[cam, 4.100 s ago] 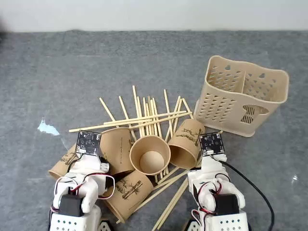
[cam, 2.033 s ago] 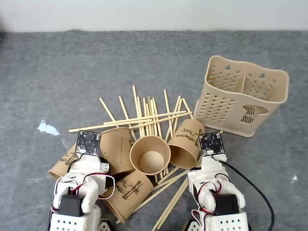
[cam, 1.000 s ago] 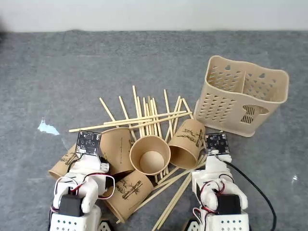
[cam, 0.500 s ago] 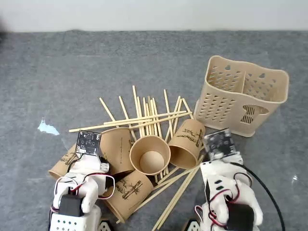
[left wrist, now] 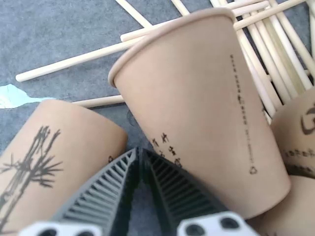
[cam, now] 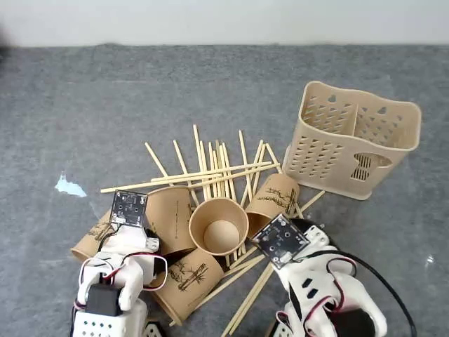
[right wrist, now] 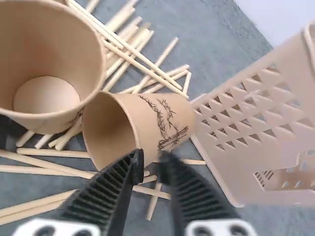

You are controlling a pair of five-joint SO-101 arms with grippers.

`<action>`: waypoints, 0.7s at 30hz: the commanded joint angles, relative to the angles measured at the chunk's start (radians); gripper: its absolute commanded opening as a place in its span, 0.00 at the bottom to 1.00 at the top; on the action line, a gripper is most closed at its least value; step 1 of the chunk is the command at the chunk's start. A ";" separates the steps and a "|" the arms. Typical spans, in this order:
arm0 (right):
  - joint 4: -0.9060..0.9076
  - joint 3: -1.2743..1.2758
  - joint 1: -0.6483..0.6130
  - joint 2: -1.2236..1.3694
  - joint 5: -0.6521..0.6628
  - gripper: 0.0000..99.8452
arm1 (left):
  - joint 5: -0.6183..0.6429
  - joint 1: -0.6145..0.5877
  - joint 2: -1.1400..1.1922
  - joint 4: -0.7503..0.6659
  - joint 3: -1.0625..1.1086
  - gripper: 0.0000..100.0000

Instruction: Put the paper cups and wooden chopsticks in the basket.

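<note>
Step in hand, as I judge it: right pincer (right wrist: 150,164) going for the tipped cup (right wrist: 147,118), the 1 on its side nearest the basket (right wrist: 256,123). The pincer is narrow, w/ a slim gap btw the jaws and the tips right at the cup's rim. 1 finger looks lined up for inside the mouth and the other for outside the wall. Can't tell if either touches yet.

To do it well:
- Bite the wall just behind the rolled rim, not deep.
- Squeeze lightly, since a paper wall prob. buckles.
- Lift straight up before swinging over. Chopsticks (cam: 210,172) lie under & beside this cup and could drag along.
- Let go just above the basket rim, over 1 of its 2 compartments, so the cup doesn't bounce out.

Pose: in the high view the right arm (cam: 323,295) is turned inward from the table's near edge, w/ its wrist low over the cup. The left arm (cam: 116,270) sits folded at the near edge. The left pincer (left wrist: 141,160) is closed tight on nothing, w/ its tips in the gap btw 2 other cups (left wrist: 197,108).

Where things are: 5 cups in all, clustered at the middle of the near edge of the table (cam: 105,105). The chopsticks fan out from them toward the table's centre. The basket stands upright toward the right edge, and none of the items looks to be in it yet.
</note>
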 commanded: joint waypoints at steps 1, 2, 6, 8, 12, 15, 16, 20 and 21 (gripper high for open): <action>-0.016 -0.021 -0.018 0.010 -0.060 0.20 | 0.009 0.003 -0.009 0.002 -0.012 0.01; -0.038 0.000 -0.018 0.010 -0.074 0.21 | 0.009 0.003 -0.009 0.002 -0.012 0.01; -0.137 0.112 -0.019 0.010 -0.075 0.20 | 0.009 0.003 -0.009 0.002 -0.012 0.01; -0.176 0.160 -0.019 0.010 -0.075 0.20 | 0.009 0.003 -0.009 0.002 -0.012 0.01; -0.222 0.206 -0.019 0.010 -0.075 0.20 | 0.009 0.003 -0.009 0.002 -0.012 0.01; -0.223 0.213 -0.021 0.010 -0.075 0.20 | 0.009 0.003 -0.009 0.002 -0.012 0.01; -0.223 0.216 -0.021 0.010 -0.075 0.20 | 0.009 0.003 -0.009 0.002 -0.012 0.01; -0.259 0.279 -0.045 0.008 -0.075 0.20 | 0.009 0.003 -0.009 0.002 -0.012 0.01; -0.282 0.301 -0.045 0.008 -0.074 0.20 | 0.009 0.003 -0.009 0.002 -0.012 0.01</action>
